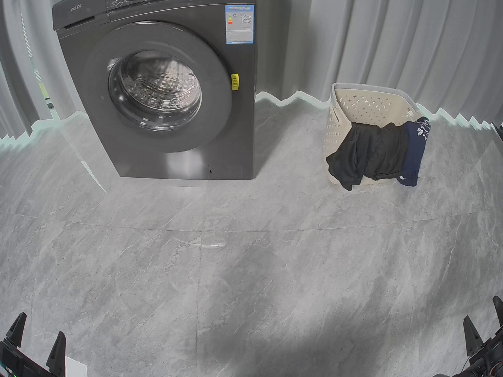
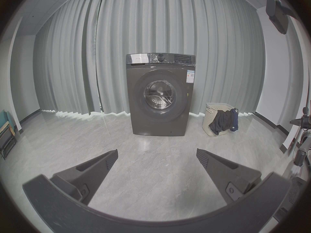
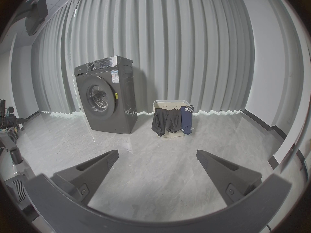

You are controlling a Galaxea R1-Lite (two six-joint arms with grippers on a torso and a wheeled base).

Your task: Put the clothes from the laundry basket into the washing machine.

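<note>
A dark grey washing machine (image 1: 162, 79) stands on the floor at the back left, its round door (image 1: 155, 87) shut. To its right is a cream laundry basket (image 1: 367, 106) with black clothes (image 1: 369, 153) and a navy garment (image 1: 414, 150) draped over its front rim. The machine (image 2: 160, 94) and basket (image 2: 215, 114) show far off in the left wrist view, and again in the right wrist view: machine (image 3: 105, 96), basket (image 3: 170, 105). My left gripper (image 2: 157, 152) hangs open and empty low at the left (image 1: 37, 336). My right gripper (image 3: 157, 152) is open and empty low at the right (image 1: 484, 323).
Grey tiled floor (image 1: 251, 268) stretches wide between me and the machine. Pale curtains (image 1: 377, 32) hang along the back wall behind both objects. Some equipment on stands (image 2: 303, 136) sits off at the room's side.
</note>
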